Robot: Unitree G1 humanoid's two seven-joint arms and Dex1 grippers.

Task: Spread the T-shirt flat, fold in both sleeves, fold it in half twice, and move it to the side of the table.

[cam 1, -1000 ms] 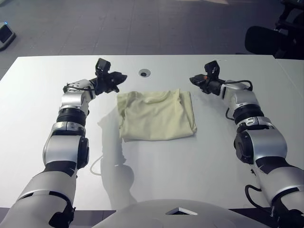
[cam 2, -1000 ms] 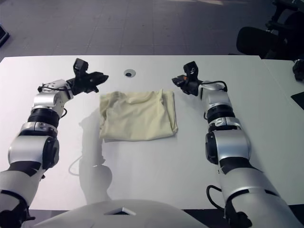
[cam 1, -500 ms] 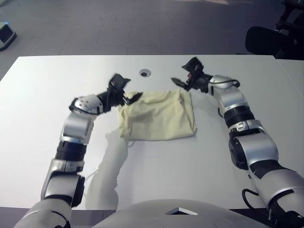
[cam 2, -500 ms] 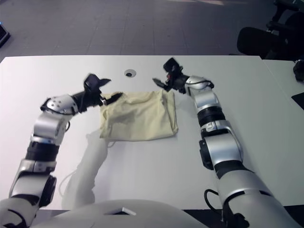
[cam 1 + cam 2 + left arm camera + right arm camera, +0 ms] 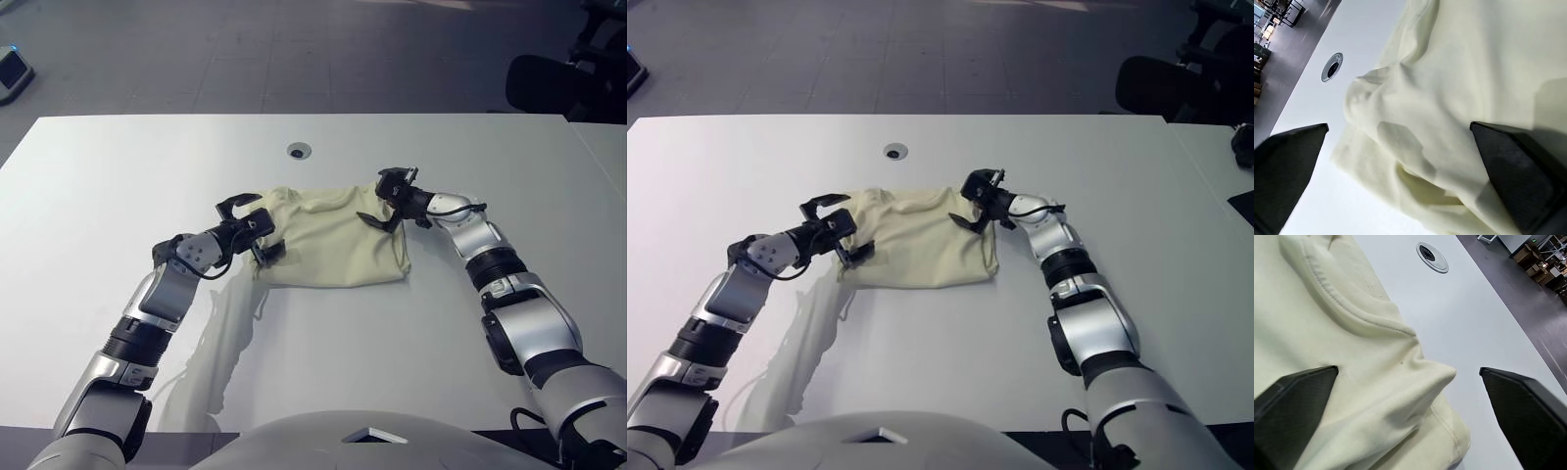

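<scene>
A pale yellow T-shirt [image 5: 328,240] lies folded into a rough rectangle in the middle of the white table [image 5: 118,166]. My left gripper [image 5: 253,228] is open at the shirt's left edge, one finger on each side of the cloth's rim. In the left wrist view the gripper [image 5: 1400,147] spans rumpled shirt fabric [image 5: 1449,73]. My right gripper [image 5: 382,198] is open at the shirt's far right corner. The right wrist view has that gripper [image 5: 1408,377] over the ribbed collar and the corner fold of the T-shirt [image 5: 1327,308]. Neither gripper holds the cloth.
A round cable grommet [image 5: 298,151] sits in the table beyond the shirt, also seen as the grommet [image 5: 1432,257] from the right wrist. A black chair [image 5: 549,83] stands off the table's far right corner. Bare table surface surrounds the shirt.
Both arms have swung inward and down from the table's far sides. The left gripper came to the shirt's left edge, the right to its far right corner. The shirt lies as before.
</scene>
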